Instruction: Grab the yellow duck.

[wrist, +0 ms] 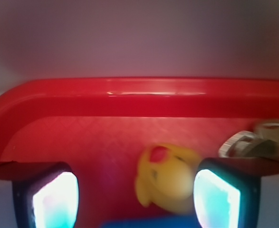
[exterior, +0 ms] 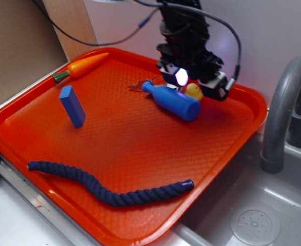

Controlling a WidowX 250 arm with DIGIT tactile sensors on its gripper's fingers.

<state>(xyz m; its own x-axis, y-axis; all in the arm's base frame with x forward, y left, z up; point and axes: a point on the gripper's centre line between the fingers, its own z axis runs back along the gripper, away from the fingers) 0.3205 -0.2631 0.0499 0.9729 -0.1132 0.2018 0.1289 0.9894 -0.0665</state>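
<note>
The small yellow duck (exterior: 194,91) (wrist: 165,178), red-orange beak, sits near the tray's far rim

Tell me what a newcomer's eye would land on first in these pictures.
First the bright orange-red plastic tray filling the exterior view. Then the black tool with glowing pads, low at the tray's far edge over the tiny yellow rubber duck, beside the blue plastic bottle lying on its side. The dark blue rope snakes along the near edge.

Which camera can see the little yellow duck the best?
The wrist view. There the yellow duck is big, though blurry, lying on the red tray between the gripper fingers, close to one of them. In the exterior view the duck is just a small yellow bit behind the blue bottle.
</note>
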